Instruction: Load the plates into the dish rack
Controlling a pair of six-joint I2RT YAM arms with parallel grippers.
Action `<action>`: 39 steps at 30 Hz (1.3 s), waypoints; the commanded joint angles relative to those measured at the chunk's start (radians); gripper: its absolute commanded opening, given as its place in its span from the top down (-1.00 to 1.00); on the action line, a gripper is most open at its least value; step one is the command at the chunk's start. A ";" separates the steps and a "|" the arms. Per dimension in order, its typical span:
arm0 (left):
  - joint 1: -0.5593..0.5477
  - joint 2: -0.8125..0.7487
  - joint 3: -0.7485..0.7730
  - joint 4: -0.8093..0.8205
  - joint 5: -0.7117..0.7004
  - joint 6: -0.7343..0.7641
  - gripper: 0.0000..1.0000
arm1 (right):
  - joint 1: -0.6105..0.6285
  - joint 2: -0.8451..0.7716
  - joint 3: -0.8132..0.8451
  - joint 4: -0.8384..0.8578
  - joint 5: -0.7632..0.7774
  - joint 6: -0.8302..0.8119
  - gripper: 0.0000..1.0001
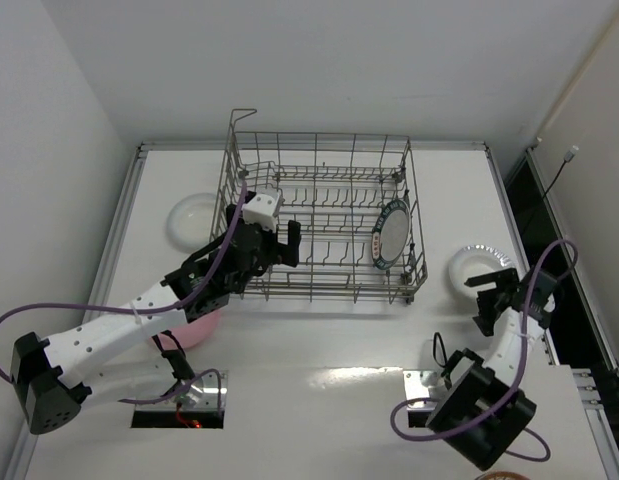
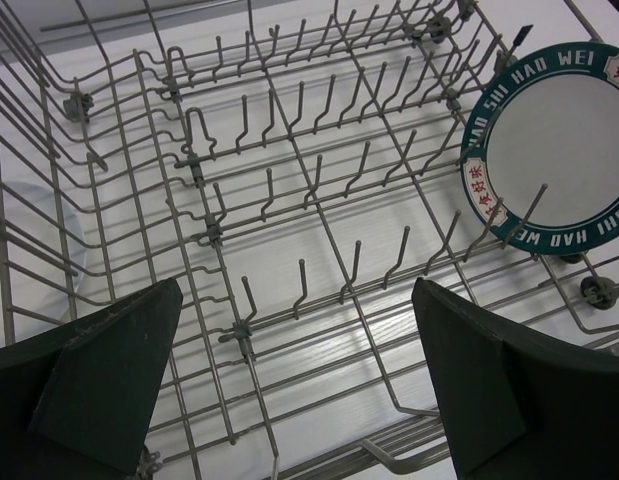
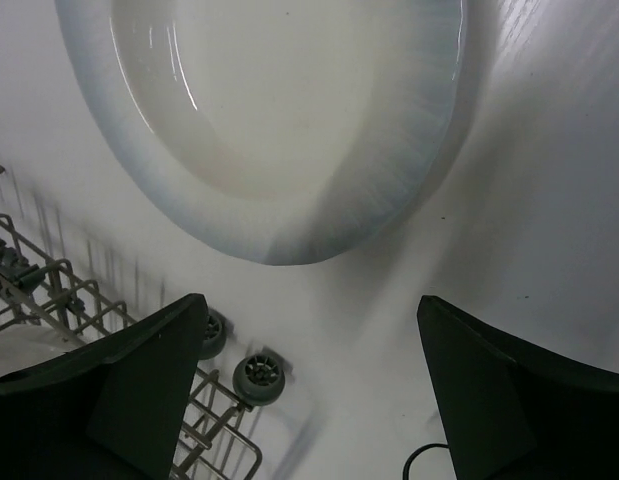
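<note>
Left gripper [image 2: 299,385] over left-front of dish rack [image 1: 324,215], jaws wide open, holding nothing. Teal-rimmed plate [image 1: 392,236] stands upright in the tines at rack's right end. Right gripper [image 3: 309,390] hangs above white plate [image 3: 279,120] lying on table [image 1: 319,340] just right of rack, jaws wide open, empty. Second white plate [image 1: 194,217] flat left of rack; pink plate [image 1: 202,326] under left arm [image 1: 119,335], partly hidden

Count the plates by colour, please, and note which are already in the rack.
Teal-rimmed plate: 1, standing in the rack
White: 2, the left white plate and the right white plate, both outside the rack
Pink plate: 1, outside the rack, partly hidden
Red-brown-rimmed plate: 1, outside the rack, partly in view
Total: 5 plates, 1 loaded
</note>
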 commanded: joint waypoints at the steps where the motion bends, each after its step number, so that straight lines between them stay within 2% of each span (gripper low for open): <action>1: -0.023 -0.021 -0.002 0.023 -0.027 0.005 -1.00 | -0.057 0.019 -0.014 0.120 -0.157 -0.010 -0.70; 12: -0.023 -0.021 -0.002 0.023 -0.046 0.005 -1.00 | -0.166 0.260 -0.076 0.304 -0.246 0.002 -0.70; 15: -0.032 -0.021 -0.002 0.014 -0.055 0.005 -1.00 | -0.191 0.323 -0.085 0.358 -0.300 0.002 -0.54; 16: -0.032 -0.021 -0.002 0.014 -0.055 0.005 -1.00 | -0.191 0.332 -0.097 0.375 -0.318 0.002 -0.37; 18: -0.032 -0.021 -0.002 0.014 -0.070 0.005 -1.00 | -0.220 0.352 -0.097 0.398 -0.369 -0.008 -0.15; 19: -0.032 -0.021 -0.002 0.014 -0.070 0.005 -1.00 | -0.234 0.364 -0.108 0.408 -0.380 -0.020 0.10; 22: -0.032 -0.021 -0.002 0.014 -0.080 0.005 -1.00 | -0.257 0.373 -0.117 0.431 -0.419 -0.030 0.45; 23: -0.032 -0.021 -0.002 0.014 -0.080 0.005 -1.00 | -0.257 0.382 -0.117 0.444 -0.429 -0.040 0.68; 26: -0.032 -0.021 -0.002 0.014 -0.080 0.005 -1.00 | -0.285 0.392 -0.126 0.468 -0.485 -0.050 1.00; 36: -0.032 -0.021 -0.002 0.014 -0.080 0.005 -1.00 | -0.303 0.254 -0.111 0.411 -0.562 -0.126 1.00; 38: -0.032 -0.021 -0.002 0.014 -0.080 0.005 -1.00 | -0.292 0.206 -0.111 0.465 -0.623 -0.108 1.00; 39: -0.032 -0.021 -0.002 0.014 -0.080 0.005 -1.00 | -0.292 0.191 -0.129 0.547 -0.645 -0.067 1.00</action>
